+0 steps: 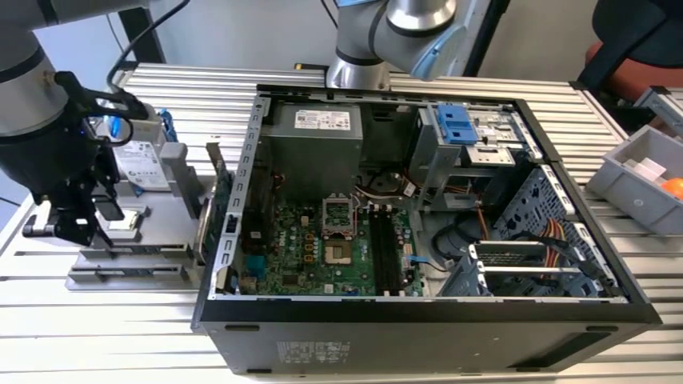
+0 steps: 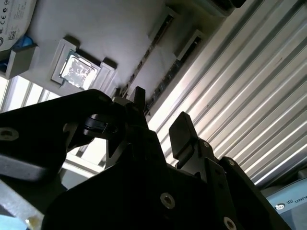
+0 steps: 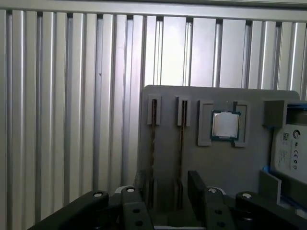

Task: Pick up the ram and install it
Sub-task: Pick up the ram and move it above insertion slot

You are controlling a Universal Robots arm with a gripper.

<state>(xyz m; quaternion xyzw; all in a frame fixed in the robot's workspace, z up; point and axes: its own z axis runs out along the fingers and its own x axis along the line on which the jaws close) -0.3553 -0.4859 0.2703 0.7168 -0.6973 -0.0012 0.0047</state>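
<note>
Ram stands edge-up in the narrow slots of a grey holder, and in the first wrist view it sits just past our tool. We see the tool released: its two black fingers are spread apart with nothing gripped between them, and it hovers over the holder. Neither finger touches the ram. Just beside the slots a square silver chip rests in its own recess, and past that sits a labelled hard drive.

In the exterior view the holder lies on the ribbed metal surface, near its edge at the exterior view's left. A green card stands upright between the holder and an open computer case. Inside the case we see a green board with long black slots. Farther off, near the surface's edge at the exterior view's right, a grey bin holds something orange.
</note>
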